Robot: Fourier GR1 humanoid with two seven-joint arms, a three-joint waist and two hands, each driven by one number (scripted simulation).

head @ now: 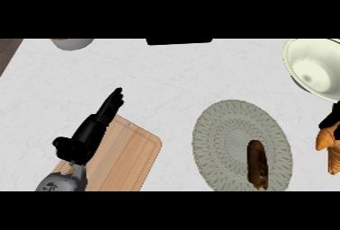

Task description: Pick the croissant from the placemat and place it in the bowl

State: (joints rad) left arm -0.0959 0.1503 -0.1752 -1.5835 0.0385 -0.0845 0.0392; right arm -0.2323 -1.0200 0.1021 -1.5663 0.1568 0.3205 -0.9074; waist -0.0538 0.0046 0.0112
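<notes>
Here, my right hand (330, 120) at the frame's right edge curling round a croissant (330, 150), another brown pastry (257, 164) lying on the round placemat (225, 121) lower right, bowl (312, 63) upper right, my left hand (93, 126) resting open, fingers straight, over the wooden board (129, 157) lower left.
</notes>
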